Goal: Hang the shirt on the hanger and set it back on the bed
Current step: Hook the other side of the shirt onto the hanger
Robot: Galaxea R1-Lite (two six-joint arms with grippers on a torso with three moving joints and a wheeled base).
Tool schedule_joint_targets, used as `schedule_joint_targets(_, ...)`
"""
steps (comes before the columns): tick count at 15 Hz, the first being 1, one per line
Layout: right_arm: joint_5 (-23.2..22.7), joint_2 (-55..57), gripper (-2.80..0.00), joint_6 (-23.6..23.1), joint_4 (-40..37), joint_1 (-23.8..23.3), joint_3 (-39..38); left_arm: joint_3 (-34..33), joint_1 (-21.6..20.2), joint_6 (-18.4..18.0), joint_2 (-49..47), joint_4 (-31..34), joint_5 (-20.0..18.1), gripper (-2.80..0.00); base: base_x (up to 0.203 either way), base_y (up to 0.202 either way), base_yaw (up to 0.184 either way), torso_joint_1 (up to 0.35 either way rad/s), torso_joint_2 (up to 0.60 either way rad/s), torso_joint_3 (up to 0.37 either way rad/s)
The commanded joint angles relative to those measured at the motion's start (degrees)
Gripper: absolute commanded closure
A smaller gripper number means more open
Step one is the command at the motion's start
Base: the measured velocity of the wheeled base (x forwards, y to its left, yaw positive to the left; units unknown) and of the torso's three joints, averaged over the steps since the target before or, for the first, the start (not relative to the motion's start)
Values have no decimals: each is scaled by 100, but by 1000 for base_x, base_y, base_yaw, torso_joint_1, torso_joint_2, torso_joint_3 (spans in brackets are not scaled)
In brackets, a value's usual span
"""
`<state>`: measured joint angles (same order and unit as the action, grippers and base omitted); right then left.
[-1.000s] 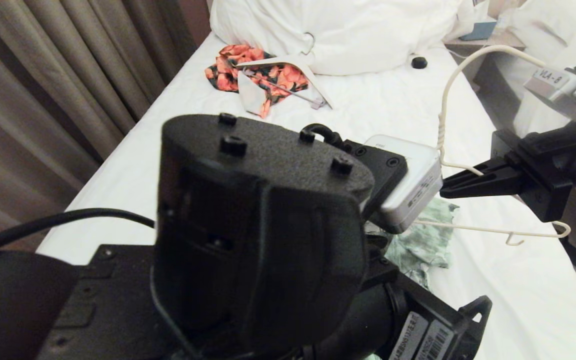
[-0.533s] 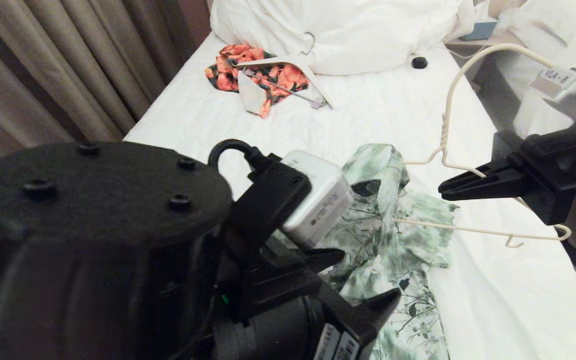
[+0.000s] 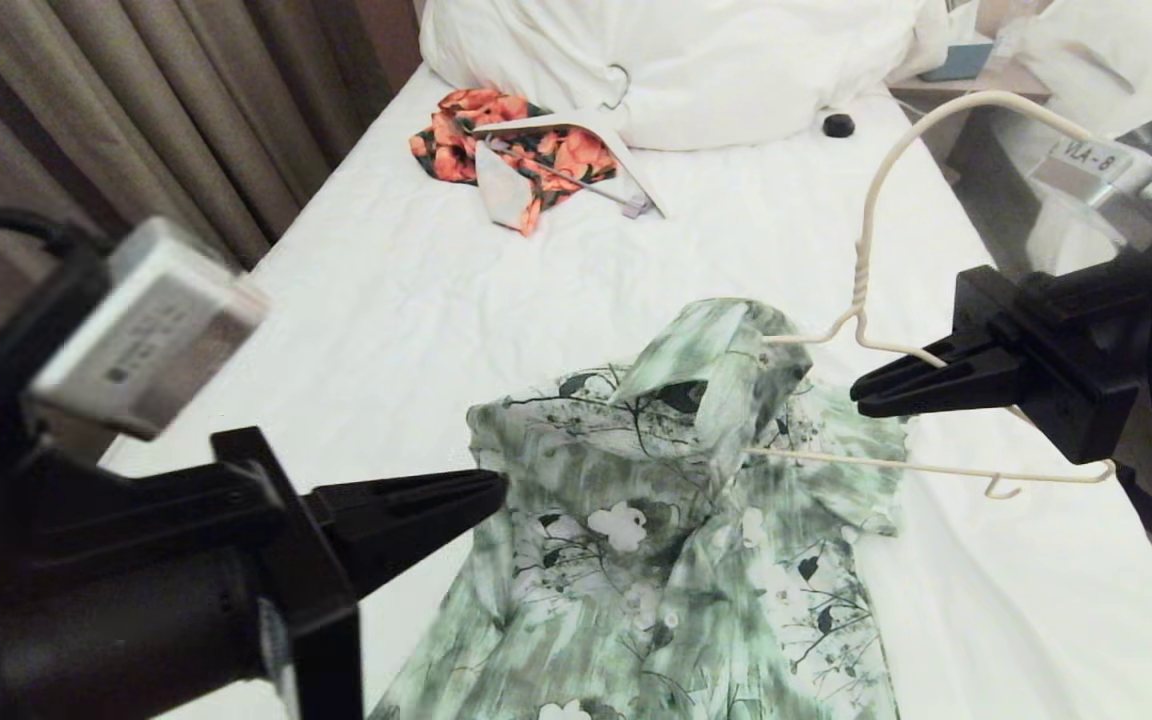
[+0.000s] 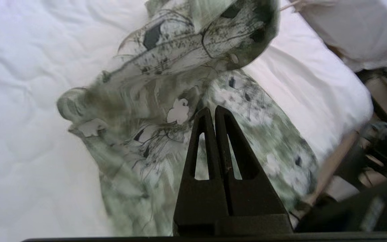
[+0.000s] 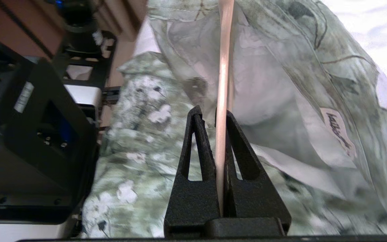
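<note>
- Left gripper [image 3: 491,487]: at about 8 o'clock in the head view, level, its tips pointing toward 3 o'clock at the edge of the shirt's shoulder. In the left wrist view the two fingers [image 4: 202,134] are pressed together with nothing between them, poised over the printed cloth.
- Orange-and-black garment [image 3: 496,140] with a flat white hanger [image 3: 576,135] on it: at 11 o'clock, far up the sheet near the pillows [image 3: 676,60].
- Bed [image 3: 386,300]: the white sheet fills the middle of the head view.
- Shirt [image 3: 656,520]: spread on the sheet from centre down toward 6 o'clock, collar raised at its top end. The collar label [image 5: 339,134] shows in the right wrist view.
- Hanger [image 3: 861,260]: at 2 o'clock, hook arching upward, one wire arm running in under the lifted collar, the other end sticking out toward 4 o'clock, clear of the cloth.
- Right gripper [image 3: 861,395]: at 3 o'clock, level, tips pointing toward 9 o'clock, pinching the hanger's wire just below the twisted neck; the right wrist view shows the cream wire clamped between its fingers [image 5: 195,144].
- Small black round object [image 3: 838,124]: at 1 o'clock, on the sheet beside the pillows.
</note>
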<state>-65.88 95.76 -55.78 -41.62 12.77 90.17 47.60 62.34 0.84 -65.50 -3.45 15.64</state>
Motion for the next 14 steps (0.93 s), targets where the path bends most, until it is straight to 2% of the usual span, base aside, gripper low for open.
schedule_joint_targets(1, -39, 13, 0, -8, -22, 145, 18, 210, -102, -72, 508, 309, -254, 0, 0, 0, 0, 0, 0, 0)
schedule_joint_targets(5, -39, 20, 0, 30, -26, 490, 52, 343, -423, -993, 340, 359, -1199, 0, 0, 0, 0, 0, 0, 0)
schedule_joint_targets(7, -39, 56, 0, 33, -24, 678, 45, 438, -452, -1067, 428, 574, -1266, 0, 0, 0, 0, 0, 0, 0)
schedule_joint_targets(10, -39, 29, 0, 49, -31, 931, 27, 470, -502, -1078, 709, 1391, -1335, 0, 0, 0, 0, 0, 0, 0)
schedule_joint_targets(13, -39, -83, 0, 160, -39, 1139, -2, 581, -539, -1146, 858, 1415, -1499, 0, 0, 0, 0, 0, 0, 0)
schedule_joint_targets(14, -39, -91, 0, 164, -39, 1174, -7, 601, -533, -1263, 817, 1393, -1507, -280, 0, 0, 0, 0, 0, 0)
